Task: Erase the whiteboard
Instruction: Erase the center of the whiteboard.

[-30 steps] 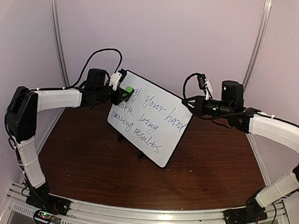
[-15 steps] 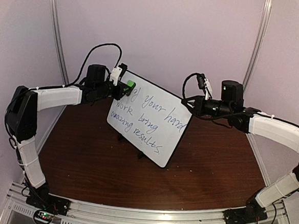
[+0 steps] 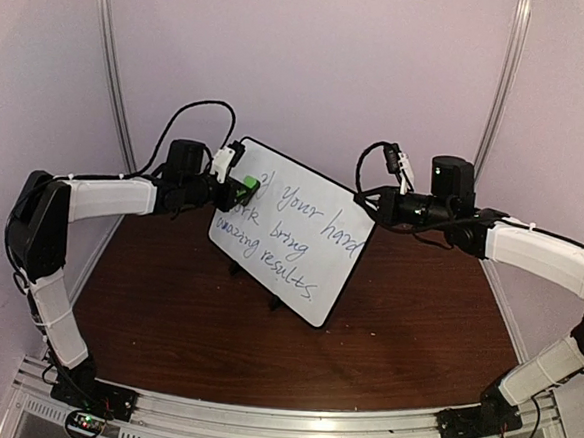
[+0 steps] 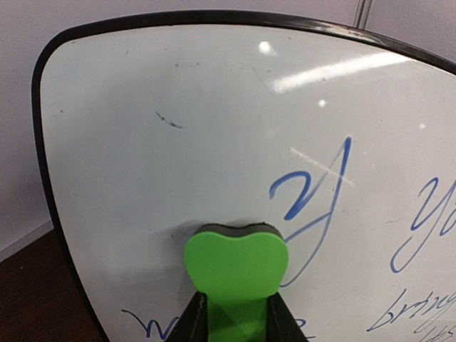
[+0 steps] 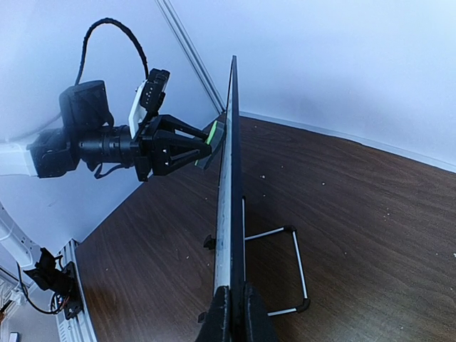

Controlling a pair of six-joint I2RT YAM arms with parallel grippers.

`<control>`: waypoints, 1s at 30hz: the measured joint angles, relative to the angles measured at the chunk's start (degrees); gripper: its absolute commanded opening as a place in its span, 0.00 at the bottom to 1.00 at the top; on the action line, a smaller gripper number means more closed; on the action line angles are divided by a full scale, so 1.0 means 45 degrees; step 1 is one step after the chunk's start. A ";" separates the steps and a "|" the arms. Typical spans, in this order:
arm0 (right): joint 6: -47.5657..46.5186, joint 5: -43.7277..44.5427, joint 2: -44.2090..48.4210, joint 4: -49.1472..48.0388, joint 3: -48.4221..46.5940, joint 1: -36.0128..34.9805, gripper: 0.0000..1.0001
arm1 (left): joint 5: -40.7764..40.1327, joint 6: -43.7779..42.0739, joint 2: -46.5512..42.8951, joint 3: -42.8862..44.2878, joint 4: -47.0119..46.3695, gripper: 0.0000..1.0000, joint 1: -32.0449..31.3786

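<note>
The whiteboard [image 3: 299, 255] stands tilted on the brown table, with blue handwriting over most of its face. Its top left corner is wiped blank in the left wrist view [image 4: 178, 107]. My left gripper [image 3: 236, 183] is shut on the green eraser [image 3: 246, 184] and presses its dark pad against the board's upper left, beside a blue letter [image 4: 313, 192]. In the left wrist view the eraser [image 4: 236, 265] sits between my fingers [image 4: 192, 324]. My right gripper [image 3: 370, 206] is shut on the board's upper right edge. The right wrist view shows the board edge-on [image 5: 229, 192].
A wire stand [image 5: 296, 263] props the board from behind, and small black feet [image 5: 209, 242] rest on the table [image 3: 165, 310]. Purple walls with vertical rails [image 3: 111, 76] enclose the back and sides. A metal rail [image 3: 278, 419] runs along the near edge.
My left gripper moved the eraser up along the board's top left corner, then back down and slightly left. The right gripper and the board have not moved.
</note>
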State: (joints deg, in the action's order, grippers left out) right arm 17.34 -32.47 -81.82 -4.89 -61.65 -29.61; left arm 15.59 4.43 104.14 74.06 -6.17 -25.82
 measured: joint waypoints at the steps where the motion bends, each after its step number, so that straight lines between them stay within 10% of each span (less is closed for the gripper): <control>1: 0.0000 0.0000 -0.0005 0.0005 -0.0005 0.0000 0.00 | 0.0005 0.0000 0.0010 0.0151 0.0214 0.17 0.0000; 30: -0.0029 -0.0010 -0.0165 0.0087 -0.0170 0.0000 0.00 | 0.0019 0.0423 -0.0068 0.0248 0.1010 0.17 -0.0291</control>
State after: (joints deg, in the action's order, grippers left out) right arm 17.21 -32.51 -82.56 -4.49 -62.41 -29.61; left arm 15.68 6.33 103.83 75.18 -1.63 -27.14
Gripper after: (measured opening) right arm 0.042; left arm 0.252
